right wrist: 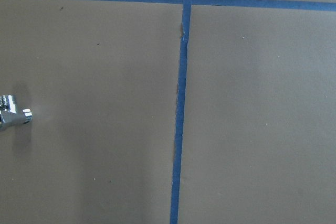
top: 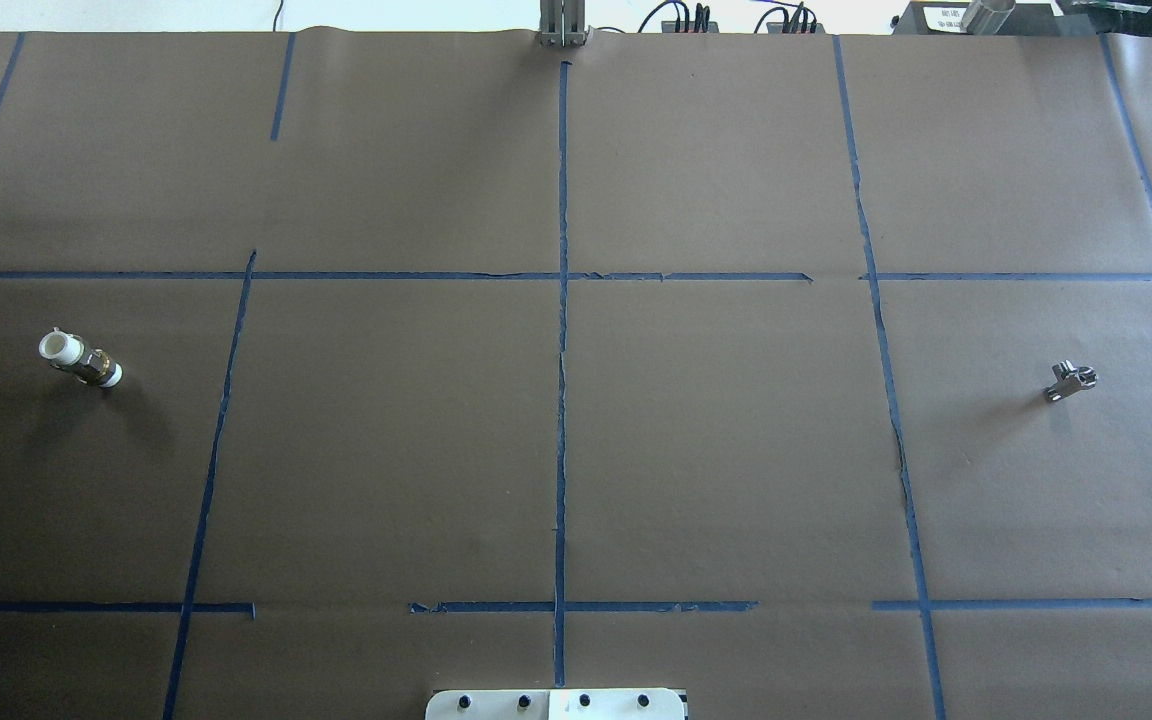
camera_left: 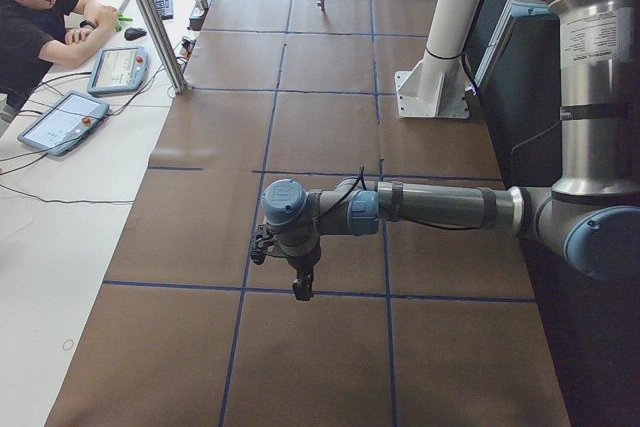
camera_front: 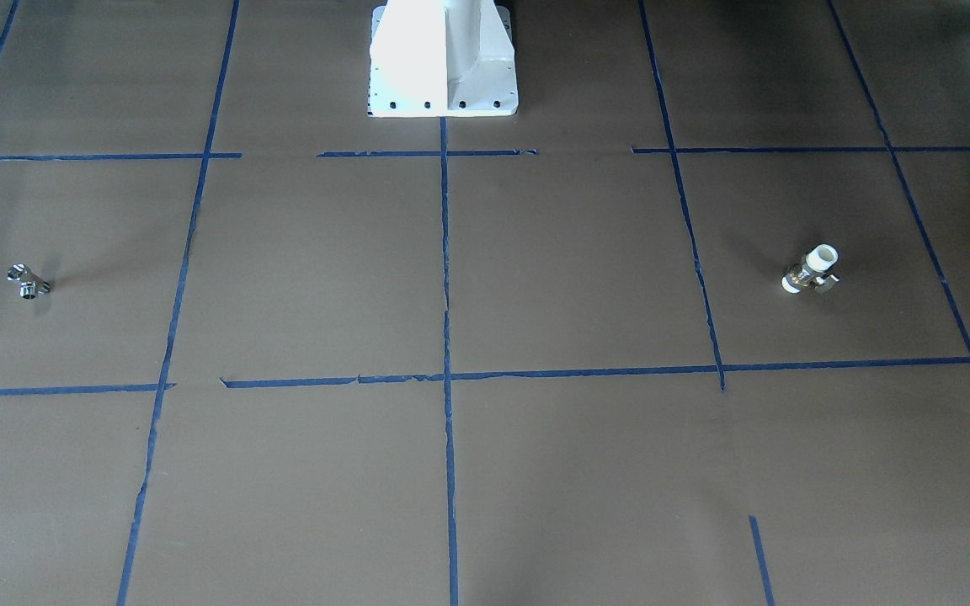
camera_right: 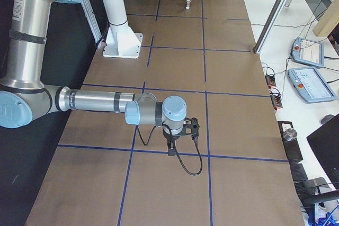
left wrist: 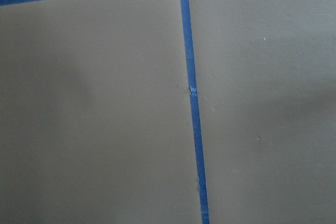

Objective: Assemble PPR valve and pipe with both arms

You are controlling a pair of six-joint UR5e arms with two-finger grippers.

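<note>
Nearest the side cameras, the left arm and right arm reach low over the worktop. The left gripper and right gripper point down; whether either is parted or closed cannot be told. In the overhead view the PPR valve stands at 9 o'clock, long axis upright, white mouth up. The pipe lies at 3 o'clock, well apart, and its stubs' headings are too small to read. Both look rigid and light. The chrome is probably slippery, so take it across the body with a stub left free, and take the valve by its brass middle.
</note>
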